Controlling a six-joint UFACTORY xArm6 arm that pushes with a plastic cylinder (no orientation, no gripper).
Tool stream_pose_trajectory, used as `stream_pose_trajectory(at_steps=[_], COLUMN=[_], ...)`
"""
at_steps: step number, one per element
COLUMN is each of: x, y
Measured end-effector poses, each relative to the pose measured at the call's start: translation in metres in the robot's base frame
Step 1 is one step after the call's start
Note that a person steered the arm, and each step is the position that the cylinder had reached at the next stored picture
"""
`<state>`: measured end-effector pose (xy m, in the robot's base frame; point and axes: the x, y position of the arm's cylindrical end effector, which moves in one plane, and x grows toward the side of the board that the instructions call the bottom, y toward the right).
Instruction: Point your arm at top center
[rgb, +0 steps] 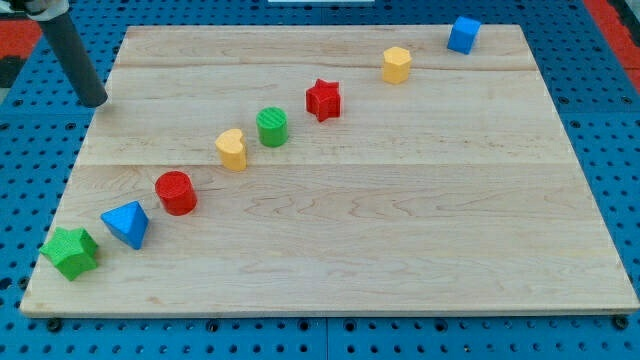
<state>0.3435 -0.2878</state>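
My tip (94, 101) is the lower end of a dark rod that comes in from the view's top left. It rests at the left edge of the wooden board (400, 250), left of most of the blocks. Blocks lie in a diagonal line from bottom left to top right: a green star (70, 252), a blue triangular block (127, 223), a red cylinder (176, 192), a yellow heart-like block (232, 149), a green cylinder (272, 127), a red star (323, 100), a yellow hexagonal block (397, 64) and a blue cube (463, 34).
The board lies on a blue perforated table (610, 120). A red surface (20, 25) shows at the view's top left corner and top right corner.
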Motion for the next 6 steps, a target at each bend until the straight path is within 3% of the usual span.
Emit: stream_pose_trajectory(at_steps=[4, 5, 6], x=[-0.012, -0.035, -0.073], y=[0.018, 0.049, 0.125])
